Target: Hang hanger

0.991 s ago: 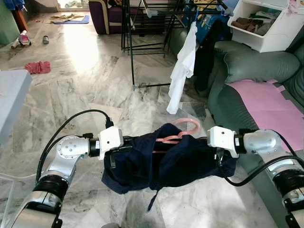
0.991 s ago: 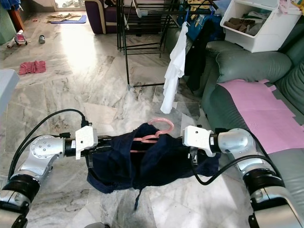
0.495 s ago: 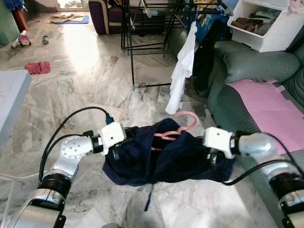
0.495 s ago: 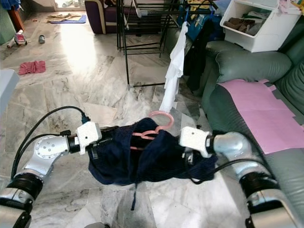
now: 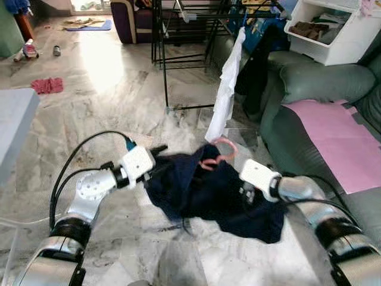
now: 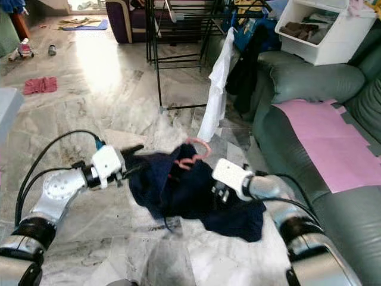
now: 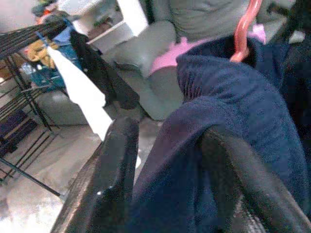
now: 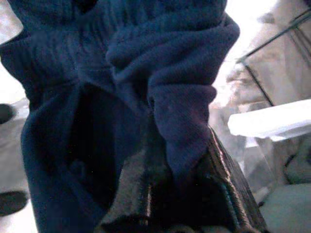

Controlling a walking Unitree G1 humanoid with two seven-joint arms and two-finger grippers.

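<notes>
One claw grips the navy garment (image 5: 208,190) over the floor: right gripper (image 8: 180,184) pinches a fold; left gripper (image 7: 165,145) is open at the cloth. Soft, floppy load. Pink hanger (image 5: 215,156), stiff and light, protrudes centrally; take its hook.

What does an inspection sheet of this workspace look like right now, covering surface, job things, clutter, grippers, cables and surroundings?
Surface: pale marble-tiled floor, sunlit at the far end.
Job's things: dark navy knitted garment on a pink plastic hanger, held up between both arms; black metal drying rack ahead.
Clutter: red cloth and small items on the far floor.
Grippers: left gripper with fingers around a garment fold; right gripper clamped on a garment fold.
Cables: black cable looping over the left arm; another beside the right arm.
Surroundings: white shirt and black garment hanging on the rack, grey-green sofa with pink cover, white storage bin.
</notes>
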